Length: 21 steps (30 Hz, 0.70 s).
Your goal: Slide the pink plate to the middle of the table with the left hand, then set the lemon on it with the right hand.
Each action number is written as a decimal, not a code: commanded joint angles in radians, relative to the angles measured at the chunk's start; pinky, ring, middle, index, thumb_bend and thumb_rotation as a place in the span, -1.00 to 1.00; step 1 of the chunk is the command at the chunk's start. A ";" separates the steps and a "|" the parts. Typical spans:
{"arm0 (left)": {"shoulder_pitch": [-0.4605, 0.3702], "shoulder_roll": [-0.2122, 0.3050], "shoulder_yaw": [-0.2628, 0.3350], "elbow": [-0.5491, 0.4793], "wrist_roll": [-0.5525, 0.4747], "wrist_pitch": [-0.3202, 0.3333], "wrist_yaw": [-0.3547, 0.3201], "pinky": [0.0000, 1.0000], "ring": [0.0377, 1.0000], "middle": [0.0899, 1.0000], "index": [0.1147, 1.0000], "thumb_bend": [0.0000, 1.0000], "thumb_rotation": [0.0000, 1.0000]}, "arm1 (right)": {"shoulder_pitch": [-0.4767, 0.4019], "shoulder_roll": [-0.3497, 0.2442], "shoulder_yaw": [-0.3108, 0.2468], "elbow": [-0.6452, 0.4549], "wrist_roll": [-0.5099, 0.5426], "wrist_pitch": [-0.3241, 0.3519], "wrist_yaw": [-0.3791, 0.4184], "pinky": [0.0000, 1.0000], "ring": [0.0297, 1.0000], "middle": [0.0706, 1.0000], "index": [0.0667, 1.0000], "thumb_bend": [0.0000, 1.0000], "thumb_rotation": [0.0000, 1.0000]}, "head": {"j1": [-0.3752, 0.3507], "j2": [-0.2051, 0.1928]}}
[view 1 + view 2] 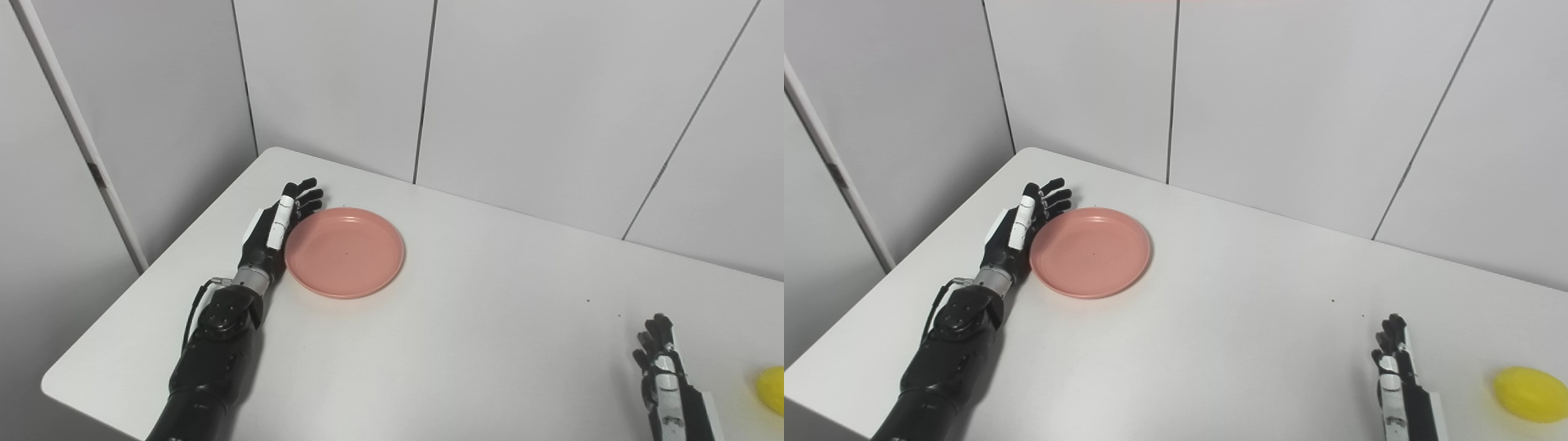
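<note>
Two steps, neither finished. Pink plate [344, 252] sits flat on the white surface [478, 343], well left of centre, near the far-left corner. Left hand [278, 223] set edge-on along the plate's left rim, touching or just beside it; fingers [308, 196] straight and slightly spread, curling round the far-left rim, holding nothing. Looks posed to push the plate rightward, so probably start of the slide or early in it.

Lemon [1530, 394] lies near the right edge, front, well apart from the plate. Not picked up. Right hand [1394, 361] rests low at the bottom edge, just left of the lemon, not touching it; fingers extended, fairly close together, empty. Only partly in frame, so exact spread hard to tell. Appears to be waiting.

Left to do: push plate across to mid-surface, pull left hand clear, then grasp lemon with right hand, carry over, set down on plate.

Risk, as a guess: shallow rim could slip past the fingers or rotate instead of sliding straight.
</note>
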<state>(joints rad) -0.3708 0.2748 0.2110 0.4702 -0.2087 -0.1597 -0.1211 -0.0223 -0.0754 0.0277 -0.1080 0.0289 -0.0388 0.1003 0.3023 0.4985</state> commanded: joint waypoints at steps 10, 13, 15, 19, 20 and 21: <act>0.059 -0.083 -0.063 -0.087 0.033 0.095 0.029 0.75 0.71 0.68 0.64 0.57 1.00 | -0.042 -0.006 -0.007 0.042 0.017 -0.073 0.010 1.00 1.00 1.00 1.00 -0.13 0.95 | -0.106 0.027; 0.064 -0.089 -0.076 -0.108 0.037 0.117 0.028 0.78 0.73 0.68 0.65 0.60 1.00 | -0.048 -0.004 -0.007 0.070 0.017 -0.095 0.011 1.00 1.00 1.00 1.00 0.01 0.91 | -0.172 0.041; 0.069 -0.097 -0.080 -0.126 0.034 0.123 0.030 0.78 0.73 0.68 0.66 0.58 1.00 | -0.049 0.000 -0.007 0.081 0.013 -0.103 0.005 1.00 1.00 1.00 1.00 0.05 0.86 | -0.213 0.051; 0.076 -0.108 -0.089 -0.160 0.024 0.143 0.021 0.75 0.73 0.69 0.67 0.55 1.00 | -0.051 0.007 -0.003 0.092 -0.001 -0.109 -0.006 1.00 1.00 1.00 1.00 0.14 0.81 | -0.283 0.063; 0.077 -0.112 -0.088 -0.164 0.017 0.148 0.019 0.75 0.73 0.69 0.67 0.54 1.00 | -0.052 0.010 -0.003 0.097 -0.013 -0.115 -0.014 1.00 1.00 0.99 0.99 0.17 0.81 | -0.288 0.064; 0.078 -0.117 -0.086 -0.168 0.010 0.153 0.017 0.75 0.73 0.69 0.67 0.54 1.00 | -0.052 0.012 -0.003 0.099 -0.022 -0.118 -0.020 1.00 1.00 0.99 0.99 0.18 0.81 | -0.309 0.065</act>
<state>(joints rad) -0.3086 0.2001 0.1567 0.3082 -0.1758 -0.0518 -0.0670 -0.0687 -0.0753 0.0235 -0.0183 0.0147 -0.0944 0.0967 -0.0074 0.5629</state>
